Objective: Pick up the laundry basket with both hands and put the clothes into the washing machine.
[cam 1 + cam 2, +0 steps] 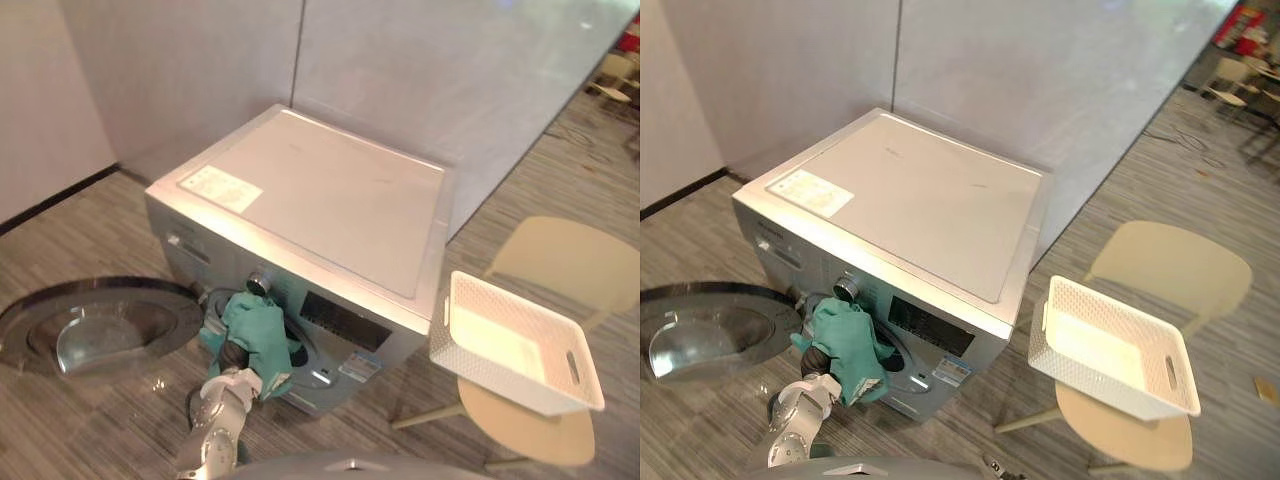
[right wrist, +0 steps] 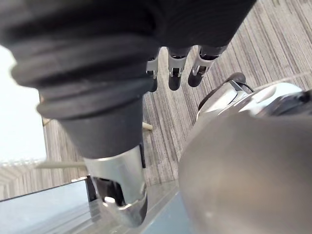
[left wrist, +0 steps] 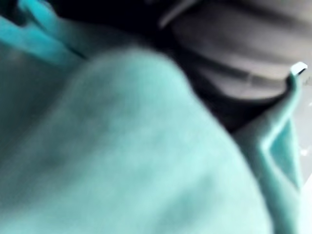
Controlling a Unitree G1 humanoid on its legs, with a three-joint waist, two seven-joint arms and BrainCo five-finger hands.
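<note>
1. Against the grey wall panels (image 1: pixel 400 60): silver washing machine (image 1: pixel 320 200), front facing the robot.
2. Round door (image 1: pixel 95 325) swung wide open to the machine's left.
3. Beige chair (image 1: pixel 570 260) just right of the machine.
4. White laundry basket (image 1: pixel 470 365) sits tilted on the chair seat, nothing in it.
5. Teal cloth (image 1: pixel 262 335) bunched at the drum opening, partly hanging out over the rim.
6. Left hand (image 1: pixel 238 358) pushed into the cloth from below; fingers buried, can't tell whether they grip.
7. Right hand (image 2: pixel 173 66) over the floor, fingers loosely extended, holding nothing.
8. Dark display panel (image 1: pixel 340 320) on the front, beside the knob (image 1: pixel 258 283).
9. White label (image 1: pixel 220 187) on the lid's near-left corner, print too small to read.
10. Small sticker (image 1: pixel 358 367) on the front, lower right, text unreadable.
</note>
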